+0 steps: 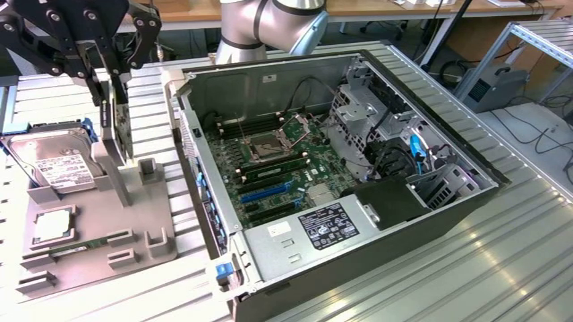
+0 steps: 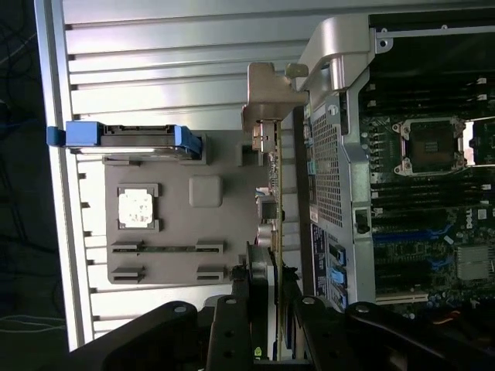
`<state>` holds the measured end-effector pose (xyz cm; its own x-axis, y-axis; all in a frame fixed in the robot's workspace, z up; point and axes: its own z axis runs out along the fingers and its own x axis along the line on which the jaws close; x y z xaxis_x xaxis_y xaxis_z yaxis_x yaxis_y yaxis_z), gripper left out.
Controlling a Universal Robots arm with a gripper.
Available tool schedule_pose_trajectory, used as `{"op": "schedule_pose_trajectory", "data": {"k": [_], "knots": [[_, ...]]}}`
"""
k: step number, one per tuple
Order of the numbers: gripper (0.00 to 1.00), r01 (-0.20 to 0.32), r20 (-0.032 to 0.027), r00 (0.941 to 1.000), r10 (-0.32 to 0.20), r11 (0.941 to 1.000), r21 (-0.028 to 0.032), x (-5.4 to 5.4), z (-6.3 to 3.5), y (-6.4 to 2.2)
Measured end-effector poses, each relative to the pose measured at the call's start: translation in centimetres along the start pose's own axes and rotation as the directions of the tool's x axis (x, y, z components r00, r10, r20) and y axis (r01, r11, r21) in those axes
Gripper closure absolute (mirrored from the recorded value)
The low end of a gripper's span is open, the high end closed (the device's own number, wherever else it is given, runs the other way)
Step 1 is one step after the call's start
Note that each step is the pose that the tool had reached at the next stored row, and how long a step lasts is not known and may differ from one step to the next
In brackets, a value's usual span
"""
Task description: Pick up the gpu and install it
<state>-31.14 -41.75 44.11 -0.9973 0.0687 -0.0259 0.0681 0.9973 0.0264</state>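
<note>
I have my pincer (image 1: 106, 84) clamped on the thin dark gpu card (image 1: 115, 127), upright at the grey parts tray (image 1: 98, 221) beside the open computer case (image 1: 259, 87).

Slatted table (image 1: 501, 268): parts tray (image 1: 112, 215), computer case (image 1: 403, 248).

The claw (image 2: 272, 290) points downward, fingers (image 2: 259, 282) clamped on the gpu (image 2: 275, 185).

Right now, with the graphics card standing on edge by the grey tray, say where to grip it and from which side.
Pinch the graphics card across its two flat faces at the top edge, coming from above, clear of the metal bracket. It stands thin and upright; the gripper is clamped there.
</note>
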Motion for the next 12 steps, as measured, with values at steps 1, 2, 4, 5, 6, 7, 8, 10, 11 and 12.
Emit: {"op": "schedule_pose_trajectory", "data": {"k": [1, 2, 4, 5, 6, 7, 8, 10, 11, 12], "knots": [[0.73, 0.0, 0.0, 1.0, 0.0, 1.0, 0.0, 0.0, -0.15, 0.0], [0.73, 0.0, 0.0, 1.0, 0.0, 1.0, -0.0001, 0.0, -0.28, 0.01], [0.73, 0.0, 0.0, 1.0, 0.0, 1.0, 0.0, -0.01, -0.44, 0.01], [0.73, 0.0, 0.0, 1.0, 0.0, 1.0, -0.0001, -0.01, -0.52, 0.01], [0.73, 0.0, 0.0, 1.0, 0.0, 1.0, -0.0001, -0.01, -0.58, 0.02], [0.73, 0.0, 0.0, 1.0, 0.0, 1.0, -0.0001, -0.02, -0.65, 0.02], [0.73, 0.0, 0.0, 1.0, 0.0, 1.0, -0.0001, -0.02, -0.72, 0.02], [0.73, 0.0, 0.0, 1.0, 0.0, 1.0, -0.0001, -0.02, -0.86, 0.02], [0.73, 0.0, 0.0, 1.0, 0.0, 1.0, -0.0001, -0.02, -0.93, 0.02], [0.73, 0.0, 0.0, 1.0, 0.0, 1.0, 0.0, -0.02, -1.0, 0.03]]}}
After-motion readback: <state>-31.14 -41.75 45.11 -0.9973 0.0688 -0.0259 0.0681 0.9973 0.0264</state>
